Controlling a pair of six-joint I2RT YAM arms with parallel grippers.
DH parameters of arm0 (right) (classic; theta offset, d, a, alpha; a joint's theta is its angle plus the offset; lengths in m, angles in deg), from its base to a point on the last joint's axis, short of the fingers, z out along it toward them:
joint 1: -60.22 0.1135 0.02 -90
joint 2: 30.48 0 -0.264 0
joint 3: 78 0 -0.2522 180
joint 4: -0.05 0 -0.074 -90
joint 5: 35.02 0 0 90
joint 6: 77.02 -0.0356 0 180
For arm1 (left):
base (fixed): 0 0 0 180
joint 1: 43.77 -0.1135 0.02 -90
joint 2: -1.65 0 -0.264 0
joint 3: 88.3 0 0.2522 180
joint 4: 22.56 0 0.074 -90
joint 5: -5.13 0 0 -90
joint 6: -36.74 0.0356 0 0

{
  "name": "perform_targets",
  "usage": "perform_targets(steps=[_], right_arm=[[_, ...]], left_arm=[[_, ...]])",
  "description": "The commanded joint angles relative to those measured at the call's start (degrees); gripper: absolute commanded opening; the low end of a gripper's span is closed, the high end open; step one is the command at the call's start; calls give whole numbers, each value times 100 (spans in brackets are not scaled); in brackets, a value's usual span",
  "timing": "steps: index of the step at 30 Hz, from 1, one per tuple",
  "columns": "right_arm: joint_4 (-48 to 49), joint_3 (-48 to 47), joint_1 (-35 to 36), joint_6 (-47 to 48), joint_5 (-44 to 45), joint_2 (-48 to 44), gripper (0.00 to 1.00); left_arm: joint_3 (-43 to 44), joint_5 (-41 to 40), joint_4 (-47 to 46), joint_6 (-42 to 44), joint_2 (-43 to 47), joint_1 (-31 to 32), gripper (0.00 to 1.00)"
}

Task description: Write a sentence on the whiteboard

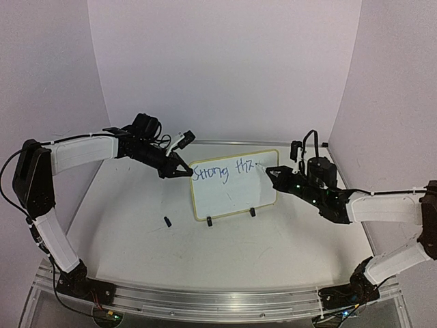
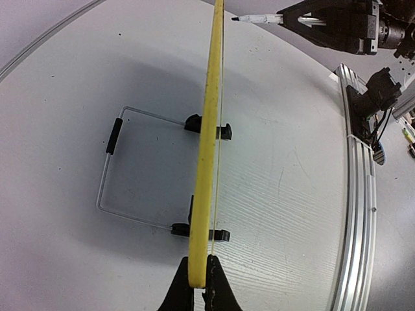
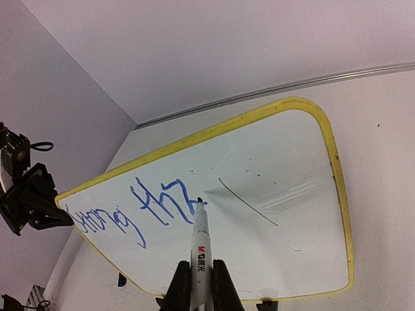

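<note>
Two words are written in blue on the whiteboard [image 1: 232,197], which stands on its clip feet at mid-table. Its left edge is pinched by the left gripper [image 1: 184,171]. The marker [image 3: 200,243] is clamped in the right gripper [image 1: 268,169], its tip set at the second word's end. Writing is judged part done, and steady strokes toward the board's bare right side are called for.

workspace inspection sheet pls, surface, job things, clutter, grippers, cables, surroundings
surface: white table, no spills seen
job's things: whiteboard standing on clip feet, blue writing along its top; marker tip at the writing's end
clutter: small dark object lying left of the board's feet
grippers: left gripper, fingers shut on the whiteboard's side edge; right gripper shut on the marker
cables: black loop above right wrist
surroundings: white walls, metal rail at near edge
</note>
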Motion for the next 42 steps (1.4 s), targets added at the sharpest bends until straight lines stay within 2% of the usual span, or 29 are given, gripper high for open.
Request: perform_targets(steps=[1,17,29,42], right_arm=[[204,18,-11,-9,122,-146,0],[204,-236,-9,89,242,213,0],[14,-253,-11,150,-166,409,0],[-313,-144,-12,108,421,111,0]], left_arm=[[36,-472,451,268,-67,77,0],[36,-470,455,266,-67,77,0],[36,-474,457,273,-58,85,0],[44,-474,458,276,-75,85,0]])
